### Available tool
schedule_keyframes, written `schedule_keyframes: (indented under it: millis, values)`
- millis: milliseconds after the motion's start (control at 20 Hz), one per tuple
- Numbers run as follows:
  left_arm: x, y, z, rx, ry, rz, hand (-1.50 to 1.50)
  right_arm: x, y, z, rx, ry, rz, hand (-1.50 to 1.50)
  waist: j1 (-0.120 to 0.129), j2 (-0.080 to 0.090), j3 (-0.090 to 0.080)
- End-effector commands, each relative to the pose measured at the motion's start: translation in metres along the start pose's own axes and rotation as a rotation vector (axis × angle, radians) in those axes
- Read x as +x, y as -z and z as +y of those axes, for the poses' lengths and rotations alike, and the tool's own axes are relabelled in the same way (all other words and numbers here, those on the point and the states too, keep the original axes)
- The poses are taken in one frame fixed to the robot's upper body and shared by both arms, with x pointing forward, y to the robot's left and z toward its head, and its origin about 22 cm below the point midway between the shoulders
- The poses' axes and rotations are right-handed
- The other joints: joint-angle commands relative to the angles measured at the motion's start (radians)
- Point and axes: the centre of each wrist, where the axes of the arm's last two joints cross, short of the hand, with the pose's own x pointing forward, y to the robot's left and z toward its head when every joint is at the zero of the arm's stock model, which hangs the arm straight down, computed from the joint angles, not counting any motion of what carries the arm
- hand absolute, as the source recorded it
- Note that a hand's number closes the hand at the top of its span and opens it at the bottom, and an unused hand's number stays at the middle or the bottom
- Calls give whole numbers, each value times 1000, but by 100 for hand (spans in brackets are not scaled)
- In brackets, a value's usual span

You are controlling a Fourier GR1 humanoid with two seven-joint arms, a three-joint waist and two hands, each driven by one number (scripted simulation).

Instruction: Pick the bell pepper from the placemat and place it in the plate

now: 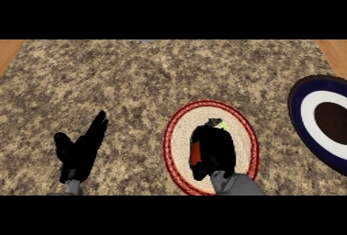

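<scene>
A round woven placemat [177, 147] with a red rim lies on the speckled counter at lower middle. My right hand [215, 149] covers its centre, fingers curled over the bell pepper [196, 153]. Only a red strip of the pepper shows at the hand's left side, and a green bit of the placemat's printed picture peeks out past the fingertips. The plate [301, 114], dark blue with a white ring and a brown centre, sits at the right edge, partly cut off. My left hand [80, 149] rests open at lower left, fingers pointing up, away from both.
The granite counter [149, 78] stretches across the view, with wooden floor strips [8, 50] showing at the far left and right top corners beyond its edges.
</scene>
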Motion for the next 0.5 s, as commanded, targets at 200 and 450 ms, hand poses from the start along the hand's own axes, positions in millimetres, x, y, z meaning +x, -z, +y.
schedule_keyframes:
  millis: [200,450]
  values:
    - [-19,-12,10,16,-20,84,0,-35,-77,7,-190,102,-119,150,-21,1,-5]
    - [-18,-8,1,34,-1,80,0,-34,-104,-9,-501,279,-273,150,-33,-2,-4]
